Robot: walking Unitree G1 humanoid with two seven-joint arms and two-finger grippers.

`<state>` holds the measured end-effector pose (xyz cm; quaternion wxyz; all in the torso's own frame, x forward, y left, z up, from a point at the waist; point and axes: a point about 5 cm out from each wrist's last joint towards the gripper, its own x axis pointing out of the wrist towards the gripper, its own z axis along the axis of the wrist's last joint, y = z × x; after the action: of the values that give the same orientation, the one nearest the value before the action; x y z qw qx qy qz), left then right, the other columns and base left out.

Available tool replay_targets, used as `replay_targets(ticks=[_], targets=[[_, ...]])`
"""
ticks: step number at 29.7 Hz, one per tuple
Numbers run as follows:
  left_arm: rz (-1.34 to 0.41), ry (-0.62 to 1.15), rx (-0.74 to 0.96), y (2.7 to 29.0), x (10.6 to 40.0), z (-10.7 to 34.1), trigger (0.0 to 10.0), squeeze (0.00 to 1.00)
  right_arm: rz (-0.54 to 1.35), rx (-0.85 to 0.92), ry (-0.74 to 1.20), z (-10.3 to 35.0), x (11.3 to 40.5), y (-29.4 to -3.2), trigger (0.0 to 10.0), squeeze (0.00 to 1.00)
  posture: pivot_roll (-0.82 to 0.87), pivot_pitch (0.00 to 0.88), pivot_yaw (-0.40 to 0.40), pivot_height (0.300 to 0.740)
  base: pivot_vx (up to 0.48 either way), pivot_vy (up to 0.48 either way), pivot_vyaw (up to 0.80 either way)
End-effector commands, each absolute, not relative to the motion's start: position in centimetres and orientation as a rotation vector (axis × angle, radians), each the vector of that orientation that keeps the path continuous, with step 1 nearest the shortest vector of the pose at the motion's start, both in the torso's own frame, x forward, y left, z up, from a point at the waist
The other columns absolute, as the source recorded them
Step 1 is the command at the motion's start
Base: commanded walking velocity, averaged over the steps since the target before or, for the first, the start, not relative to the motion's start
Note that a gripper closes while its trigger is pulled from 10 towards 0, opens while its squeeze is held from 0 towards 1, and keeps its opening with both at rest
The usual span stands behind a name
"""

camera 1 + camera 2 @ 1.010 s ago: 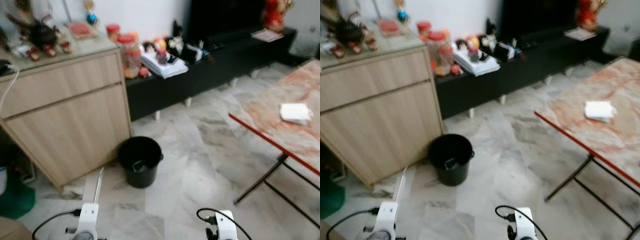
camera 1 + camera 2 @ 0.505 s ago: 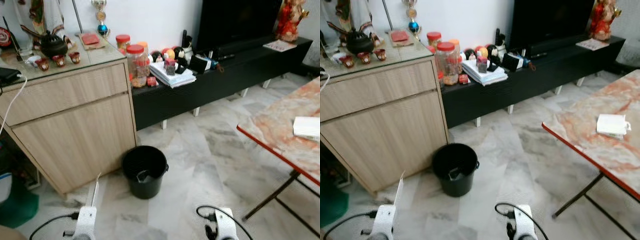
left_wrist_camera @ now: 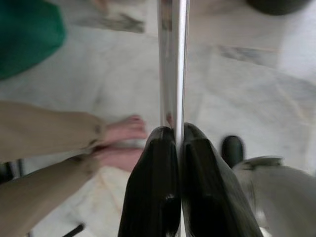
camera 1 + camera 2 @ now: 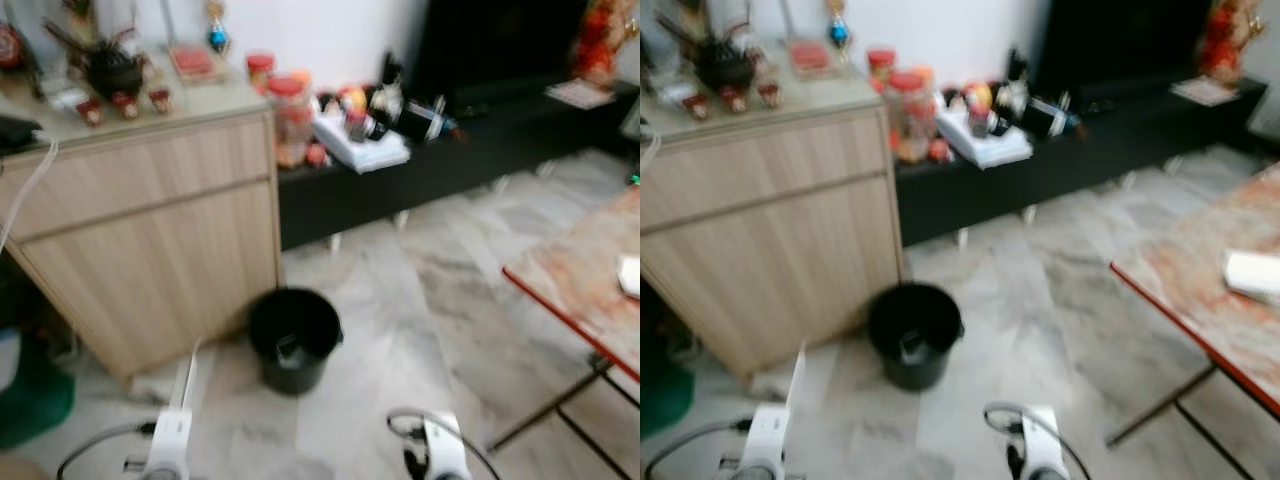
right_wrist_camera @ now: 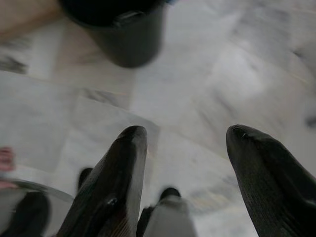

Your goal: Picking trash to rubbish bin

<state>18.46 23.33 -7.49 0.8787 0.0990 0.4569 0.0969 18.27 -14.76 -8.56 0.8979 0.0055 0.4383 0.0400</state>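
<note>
Left pincer (image 3: pixel 177 143), flat strip (image 3: pixel 172 64) clamped, over marble floor (image 4: pixel 440 300)

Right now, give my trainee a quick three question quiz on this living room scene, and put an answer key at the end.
1. True or false: the left tool is shut on a thin flat sheet.
2. Where does the black bin stand? A) on the marble table B) on the floor beside the wooden cabinet C) under the TV bench
3. Fill in: the right tool is ____, with nothing between its fingers.

Key: 1 true; 2 B; 3 open
</note>
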Motion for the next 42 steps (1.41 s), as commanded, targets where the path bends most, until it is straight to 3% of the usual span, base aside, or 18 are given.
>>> replay_targets(ticks=[1,42], targets=[[0.182,0.945,0.214,22.69,18.94,-7.41,10.0,0.00,0.042,0.010,0.908,-8.54,18.23,-15.97,10.0,0.00,-0.02,0.000,-0.027,0.740,0.292,0.000,0.00],[0.186,0.957,0.227,23.11,18.43,-7.56,10.0,0.00,0.012,0.069,0.881,-8.45,18.28,-15.78,10.0,0.00,-0.02,0.027,-0.013,0.740,0.293,0.000,0.00]])
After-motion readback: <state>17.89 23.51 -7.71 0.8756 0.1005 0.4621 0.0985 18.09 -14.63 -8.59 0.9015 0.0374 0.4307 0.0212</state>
